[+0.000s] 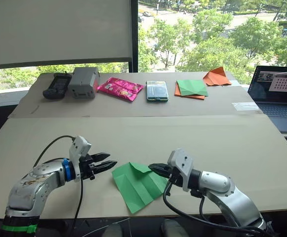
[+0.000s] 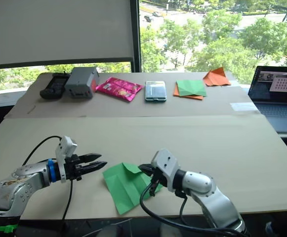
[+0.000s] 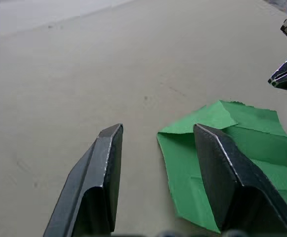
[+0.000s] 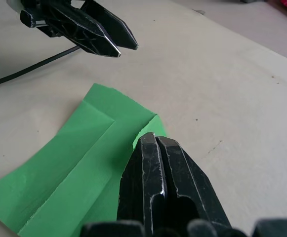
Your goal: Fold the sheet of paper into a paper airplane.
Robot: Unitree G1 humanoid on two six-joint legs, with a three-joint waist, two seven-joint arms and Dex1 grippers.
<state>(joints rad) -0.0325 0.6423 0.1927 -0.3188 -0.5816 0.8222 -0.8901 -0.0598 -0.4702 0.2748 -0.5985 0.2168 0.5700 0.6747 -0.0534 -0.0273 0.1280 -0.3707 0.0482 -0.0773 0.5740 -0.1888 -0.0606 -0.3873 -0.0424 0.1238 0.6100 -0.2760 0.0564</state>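
The sheet of paper (image 1: 138, 185), bright green and partly folded with creases and a turned-in top corner, lies flat near the table's front edge. My left gripper (image 1: 106, 164) hovers just to its left, open, with nothing between its fingers; in the left wrist view one finger (image 3: 232, 177) sits over the paper's edge. My right gripper (image 1: 154, 169) is at the paper's upper right edge, its fingers (image 4: 153, 163) pressed shut together, the tips over the folded corner. I cannot tell whether they touch the paper.
Along the far strip of the table (image 1: 133, 133) lie a black remote (image 1: 57, 85), a grey box (image 1: 84, 82), a pink packet (image 1: 120, 88), a small flat pack (image 1: 157, 91), a darker green sheet on orange paper (image 1: 191, 88) and an orange paper triangle (image 1: 217, 77). A laptop (image 1: 281, 96) stands at the right.
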